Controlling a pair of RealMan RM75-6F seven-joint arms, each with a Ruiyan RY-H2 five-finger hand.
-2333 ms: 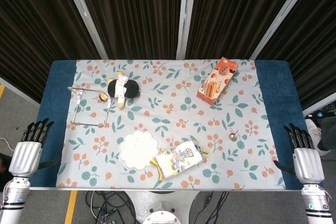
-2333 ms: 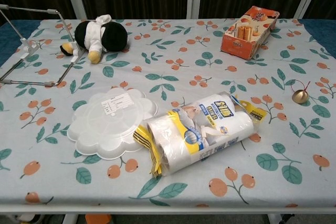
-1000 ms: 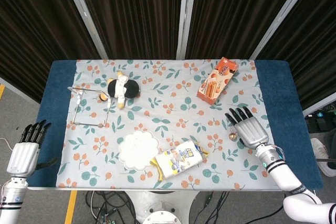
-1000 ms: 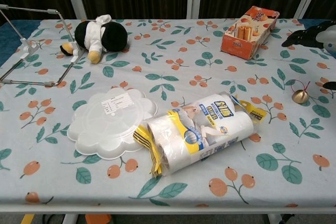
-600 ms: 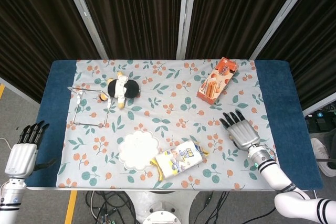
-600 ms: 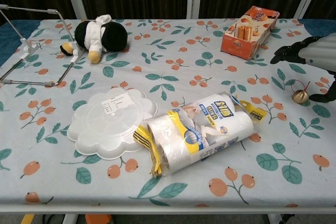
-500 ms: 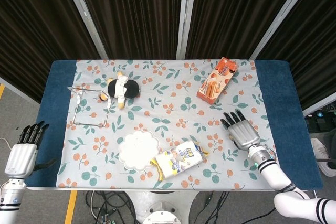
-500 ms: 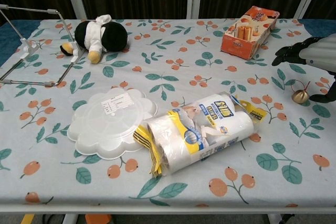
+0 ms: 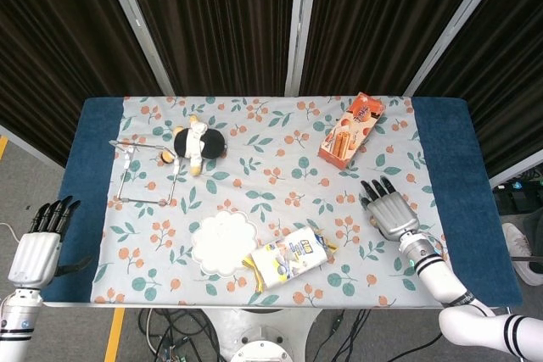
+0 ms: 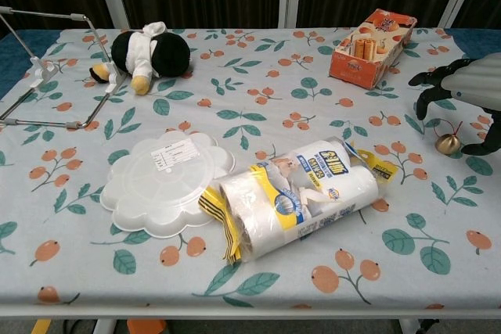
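Note:
My right hand (image 9: 390,212) hovers palm down over the right part of the floral tablecloth (image 9: 280,175). Its fingers are spread and arched, holding nothing. In the chest view the same right hand (image 10: 463,86) hangs just above a small gold bell (image 10: 447,143) with a red loop, apart from it. The head view hides the bell under the hand. My left hand (image 9: 37,245) hangs beyond the table's left edge, fingers straight and apart, empty.
An orange snack box (image 9: 350,130) lies at the back right. A black-and-white plush toy (image 9: 197,143) and a wire stand (image 9: 144,174) are at the back left. A white flower-shaped lid (image 9: 224,242) and a wrapped pack of paper rolls (image 9: 291,257) lie near the front.
My right hand came in from the table's right edge to above the bell; over the last half second its fingers dipped toward it. My left hand sank slightly.

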